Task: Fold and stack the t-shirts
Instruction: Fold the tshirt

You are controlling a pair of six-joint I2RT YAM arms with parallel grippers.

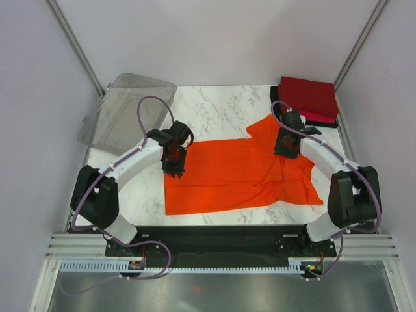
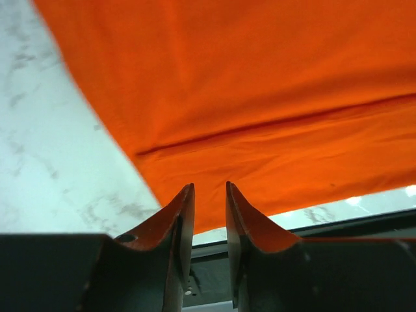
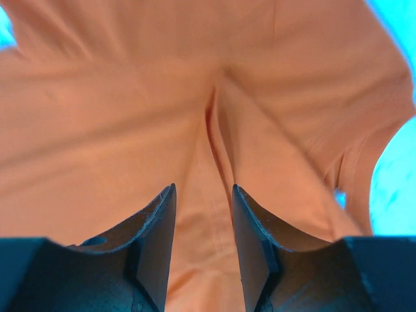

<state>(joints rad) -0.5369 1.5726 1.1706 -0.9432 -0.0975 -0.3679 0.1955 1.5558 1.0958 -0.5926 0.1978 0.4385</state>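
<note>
- The orange t-shirt (image 1: 227, 175) lies flat in the middle of the marble table (image 1: 214, 107), between the two arms; its long body reaches to the left and its more rumpled end, with a sleeve pointing to the far side, lies to the right
- The left gripper (image 1: 177, 170) hangs over the shirt's far left corner, pointing down at the cloth
- In the left wrist view the left gripper (image 2: 209, 188) has its jaws a narrow slit apart with nothing between them; the orange t-shirt (image 2: 260, 97) fills most of the view beneath, with a long crease running across it, and bare table (image 2: 45, 162) shows to the left
- The right gripper (image 1: 286, 153) hangs over the shirt's right part, just below the far sleeve
- In the right wrist view the right gripper (image 3: 203, 190) has its jaws moderately apart and empty; the orange t-shirt (image 3: 130, 117) lies below with a pinched ridge of cloth running away from the gap
- At the far right corner sits a stack of folded shirts: a dark red t-shirt (image 1: 309, 95) on top, a pinkish-red t-shirt (image 1: 323, 118) showing at its near edge, and a black t-shirt (image 1: 274, 93) peeking out beneath
- A clear plastic bin (image 1: 127, 110) leans tilted at the far left corner, well apart from the orange shirt
</note>
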